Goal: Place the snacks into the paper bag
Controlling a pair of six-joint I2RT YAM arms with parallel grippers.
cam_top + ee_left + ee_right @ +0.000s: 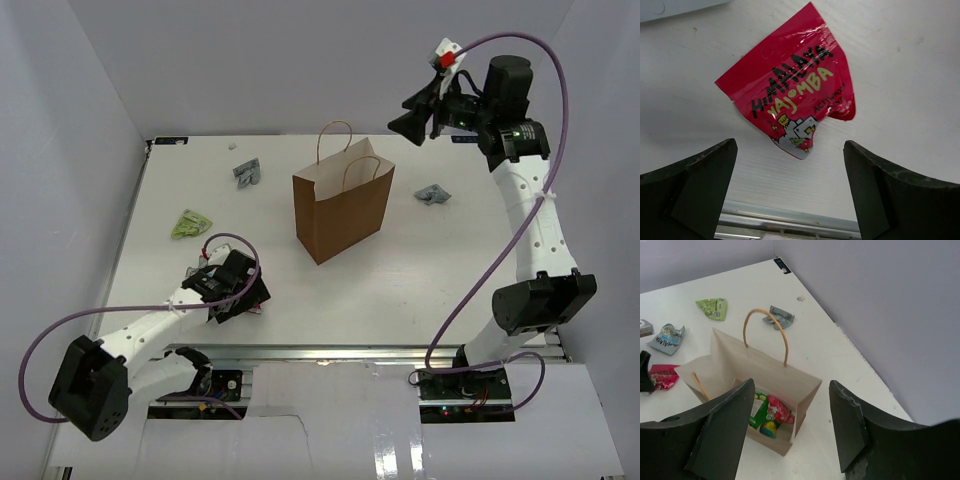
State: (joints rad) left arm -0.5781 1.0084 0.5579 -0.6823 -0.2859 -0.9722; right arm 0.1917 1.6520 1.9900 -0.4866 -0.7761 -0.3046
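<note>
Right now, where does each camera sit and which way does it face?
Top external: above, behind the arms, looking down on table and both arms.
Left wrist: low, facing a red packet between the open left gripper.
Right wrist: high, looking into the paper bag past the right gripper.
Top and right wrist share the paper bag.

Right gripper fingers spread, nothing between them, above upright open paper bag with a green snack and a red snack at its bottom; on the white counter around it lie a lime packet, grey packet, light blue packet and, just beside the bag, a crumpled red packet.
</note>
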